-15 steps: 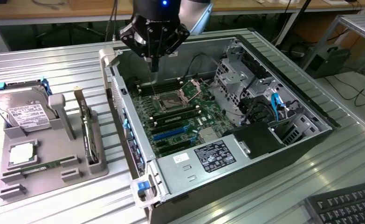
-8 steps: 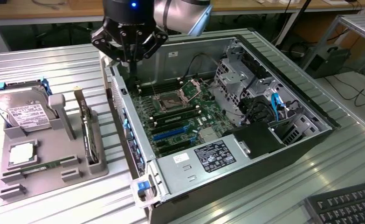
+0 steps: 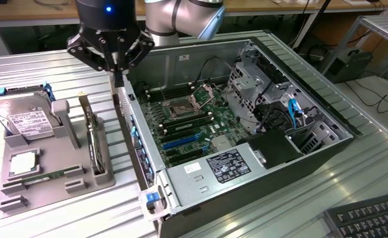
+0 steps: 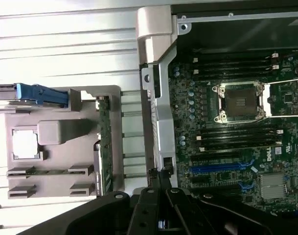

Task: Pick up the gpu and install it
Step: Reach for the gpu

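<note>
1. The exterior view looks from high up, slanting down on the open computer case [image 3: 180, 59] and the tray [image 3: 45, 192] on the slatted surface [image 3: 48, 74], at a middling distance.
2. The wrist view looks straight down past the end effector [image 4: 161, 176], close over the case's side wall [image 4: 156, 117].
3. Both views share the motherboard [image 3: 194, 119], that wall and the tray.

Grey arm [image 3: 180, 15] overhead, black pincer [image 3: 118, 83] vertical, tips downward, closed tight, nothing in its grip.

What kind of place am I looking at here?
Probably a robotics lab or workshop set up for computer assembly: a robot arm hangs over an open computer case on a metal table, beside a grey tray holding a hard drive and the gpu.
</note>
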